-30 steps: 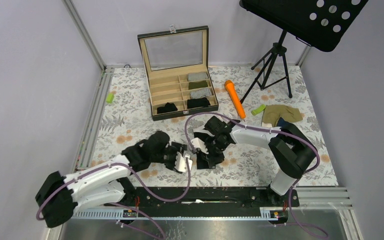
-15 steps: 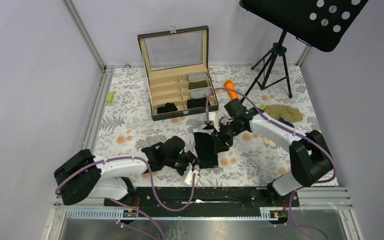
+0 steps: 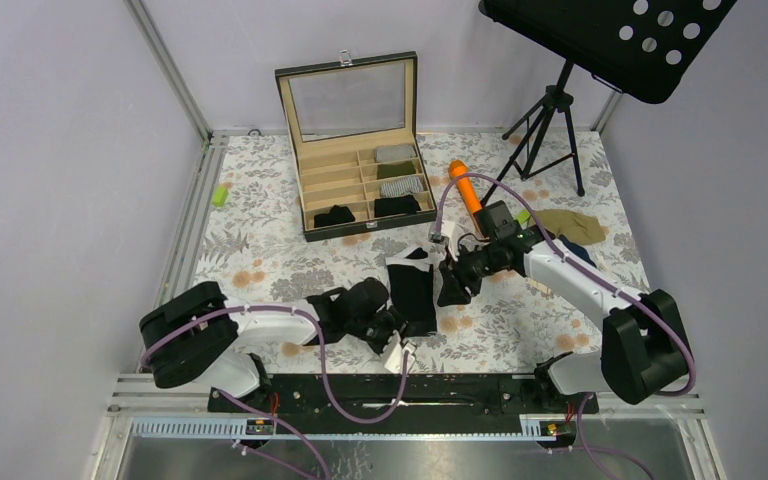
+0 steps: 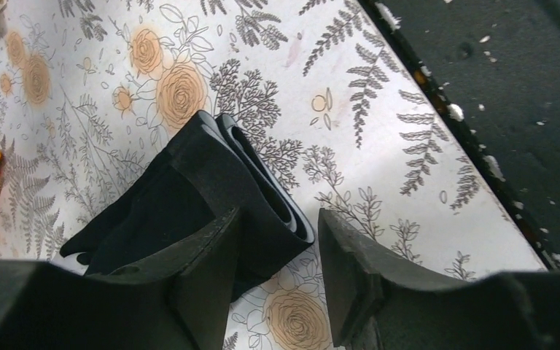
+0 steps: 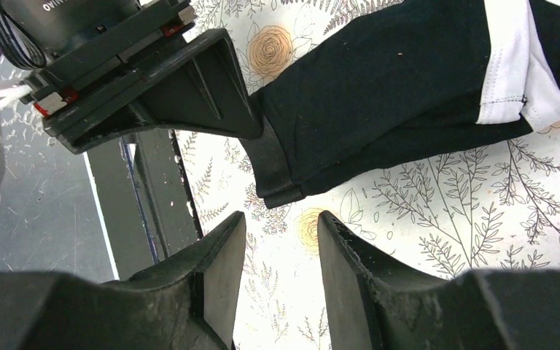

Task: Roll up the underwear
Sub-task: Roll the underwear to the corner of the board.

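Note:
A dark underwear (image 3: 412, 288) with white trim lies on the floral cloth as a long folded strip. Its thick near end (image 4: 259, 193) sits between the fingers of my left gripper (image 4: 277, 219), which is open; the left finger (image 4: 204, 270) rests over the fabric and the right finger stands apart from it. My right gripper (image 5: 281, 219) hovers open over bare cloth just right of the strip (image 5: 386, 95), holding nothing. From above, the left gripper (image 3: 396, 338) is at the strip's near end and the right gripper (image 3: 450, 285) beside its middle. An olive-tan underwear (image 3: 570, 226) lies at the far right.
An open compartment box (image 3: 310, 190) holding several rolled garments stands at the back. An orange stick (image 3: 470, 196) and a light-green cylinder (image 3: 517, 218) lie right of it. A music stand's tripod (image 3: 545, 125) is at the back right. The black base rail (image 3: 400, 392) runs along the near edge.
My right gripper let go of the dark underwear, opened and drew back to the right. The underwear now lies stretched out flat. My left gripper swung to its near end, jaws a little narrower.

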